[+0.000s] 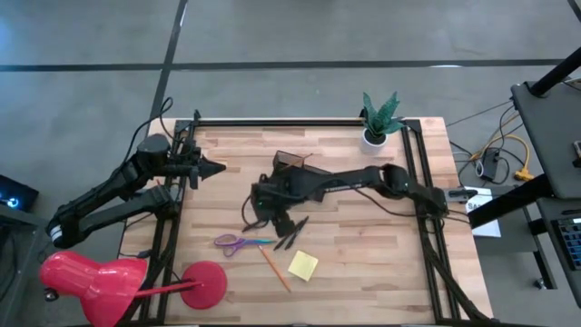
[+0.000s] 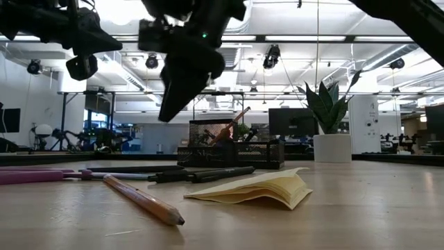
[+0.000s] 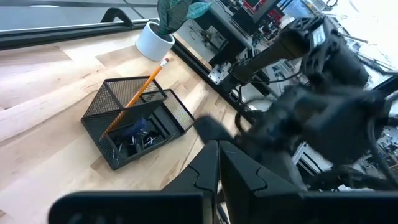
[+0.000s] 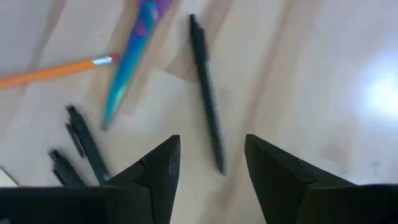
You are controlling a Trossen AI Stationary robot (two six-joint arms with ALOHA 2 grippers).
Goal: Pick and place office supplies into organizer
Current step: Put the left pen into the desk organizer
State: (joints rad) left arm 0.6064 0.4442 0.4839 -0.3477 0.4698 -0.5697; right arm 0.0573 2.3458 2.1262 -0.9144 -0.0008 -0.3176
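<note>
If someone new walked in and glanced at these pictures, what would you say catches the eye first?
Probably the right gripper, reaching over the middle of the table with its fingers open just above a black pen, beside the purple-handled scissors. Next comes the red desk lamp at the near left corner. Behind the gripper stands the wire-mesh organizer with an orange pencil leaning in its cup section; the left gripper waits at the left edge.

In the right wrist view the scissors [image 4: 132,56] and orange pencil [image 4: 56,70] run off the edge, blurred. The organizer [image 3: 134,121] tray's small contents are indistinct.
</note>
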